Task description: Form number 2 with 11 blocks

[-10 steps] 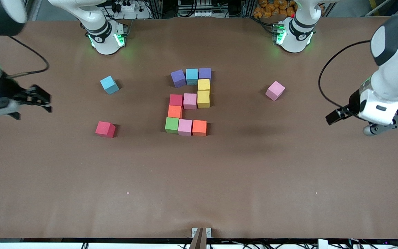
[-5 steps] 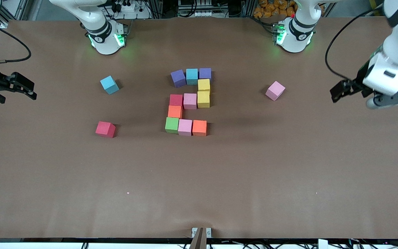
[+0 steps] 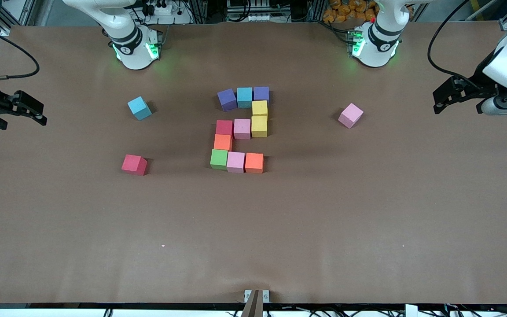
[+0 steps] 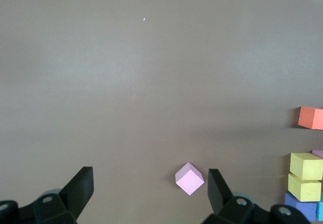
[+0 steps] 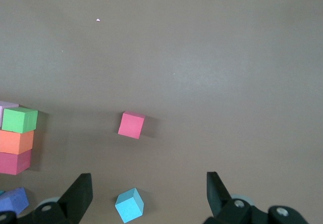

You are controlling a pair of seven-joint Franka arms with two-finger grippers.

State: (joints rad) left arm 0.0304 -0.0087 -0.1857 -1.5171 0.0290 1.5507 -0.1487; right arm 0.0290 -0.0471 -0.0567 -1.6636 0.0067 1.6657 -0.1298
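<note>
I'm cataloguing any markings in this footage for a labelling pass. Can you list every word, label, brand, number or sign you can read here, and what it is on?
Printed text: none readable.
The blocks have plain, unmarked faces; together they form the shape of a digit 2.
The loose blue, red and pink blocks are also unmarked.
The arm bases carry small dark marks, too small to read.
The brown table has no markings.

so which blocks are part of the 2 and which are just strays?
In the 2: purple, blue, purple; two yellow; red, pink; orange; green, pink, orange.
Strays: blue block, red block, pink block.
</note>
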